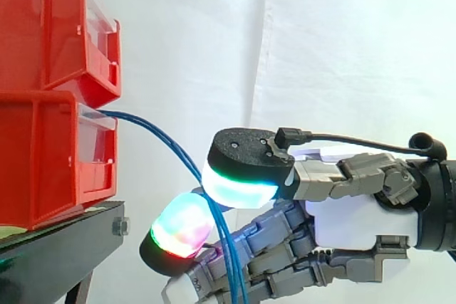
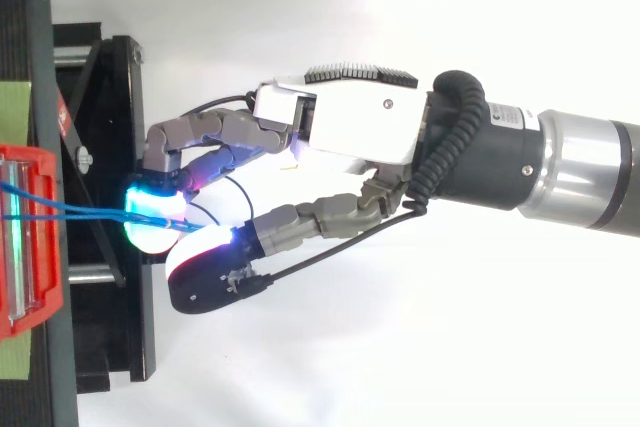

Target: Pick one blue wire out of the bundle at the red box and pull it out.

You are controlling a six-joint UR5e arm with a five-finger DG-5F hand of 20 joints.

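The hand, low and right of centre in the side view, is half closed. Its glowing pads pinch the blue wires, which arc up and left into the lower red bin at the frame's left edge, above the black stand.

I see both views bright and evenly lit. The white cloth curtain is almost washed out, with only faint grey folds. The glossy red plastic bins carry a soft sheen but no hard glare. On the hand, the thick fingertip pads glow green, cyan and red, spilling cyan onto the thin blue wires. Shadow sits under the black metal stand.
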